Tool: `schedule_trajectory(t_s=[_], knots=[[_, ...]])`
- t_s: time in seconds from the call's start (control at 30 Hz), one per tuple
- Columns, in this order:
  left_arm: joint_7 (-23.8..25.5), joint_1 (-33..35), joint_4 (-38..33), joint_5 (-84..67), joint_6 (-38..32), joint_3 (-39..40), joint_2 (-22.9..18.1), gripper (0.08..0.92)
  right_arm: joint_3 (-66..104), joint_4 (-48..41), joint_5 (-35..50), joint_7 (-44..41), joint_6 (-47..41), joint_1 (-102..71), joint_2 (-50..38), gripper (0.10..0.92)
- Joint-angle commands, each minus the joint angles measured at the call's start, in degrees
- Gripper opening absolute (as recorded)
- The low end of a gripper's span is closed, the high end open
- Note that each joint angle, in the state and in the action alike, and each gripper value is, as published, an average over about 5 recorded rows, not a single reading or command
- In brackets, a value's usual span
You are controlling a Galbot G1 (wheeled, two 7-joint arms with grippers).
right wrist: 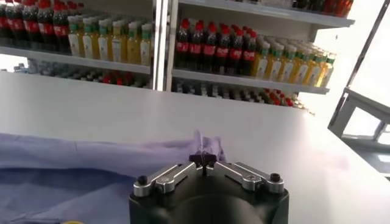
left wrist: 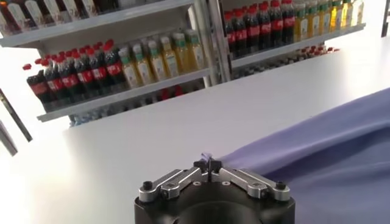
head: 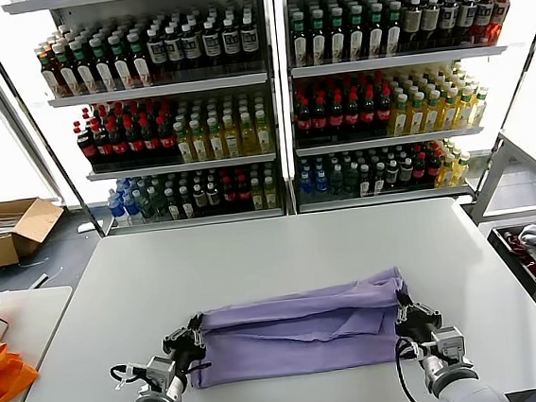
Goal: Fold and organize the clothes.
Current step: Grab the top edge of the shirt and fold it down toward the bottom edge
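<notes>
Left tool [head: 194, 342], lower left of centre in the head view: jaws pinched fully together on the left end of the lavender T-shirt [head: 299, 326]. Confirmed in the left wrist view, where the tool [left wrist: 208, 164] has a small peak of purple cloth caught between its tips and the T-shirt [left wrist: 329, 146] running off toward the right edge of that frame.

Centre of the head view: T-shirt lying as a long, narrow, already doubled band on the white surface [head: 273, 253], near its front edge, long axis running left to right across the frame, straight from one tool to the other. Cloth slightly lifted and taut at both ends, sagging and wrinkled in the middle.

Right tool [head: 412, 321], lower right of centre: likewise closed tight on the right end of the band. Seen in the right wrist view as the tool [right wrist: 203, 159] with a tuft of the T-shirt [right wrist: 91, 161] nipped at its tips.

Each arm equally near its own end; neither favoured. Probably a matter of moving both ends together, crosswise to the long axis, to lay or fold the band evenly.

Far left edge of the frame: orange fabric [head: 0, 374] on a separate table, well apart.
</notes>
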Motion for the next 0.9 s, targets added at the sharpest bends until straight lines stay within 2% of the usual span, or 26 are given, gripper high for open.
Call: schedule_trajectory(t_s=[0.03, 0.13, 0.23, 0.37, 0.5, 0.67, 0.9], knots=[[0.31, 1.63, -0.24, 2.51, -0.05, -0.21, -0.65, 0.093, -1.80, -0.77, -1.90, 0.12, -0.27, -1.46, 0.15, 0.108], [0.16, 1.52, -1.31, 2.35, -0.11, -0.41, -0.69, 0.148, -2.57, -1.84, -3.12, 0.49, -0.12, -1.73, 0.58, 0.111], [-0.25, 1.67, -2.75, 1.97, -0.18, -0.82, -0.83, 0.235, -2.57, -2.92, -3.88, 1.10, 0.28, -2.05, 1.04, 0.155], [-0.75, 1.95, -4.02, 1.79, -0.07, -1.51, -1.43, 0.347, -1.90, -3.09, -3.42, 1.97, 0.84, -2.63, 0.97, 0.265], [-2.03, 1.86, -4.47, 1.15, 0.54, -2.18, -3.08, 0.468, 0.38, 1.55, -0.69, 2.67, 1.48, -4.18, 1.16, 0.387], [-4.03, 2.25, -5.45, 0.43, 2.41, -2.82, -7.61, 0.607, 4.15, 7.57, 0.51, 2.89, 3.45, -5.55, 1.52, 0.525], [-5.27, 4.18, -7.61, -0.20, 4.13, -3.07, -14.84, 0.786, 8.34, 9.38, 5.82, 3.19, 1.46, -1.67, -2.94, 0.716]])
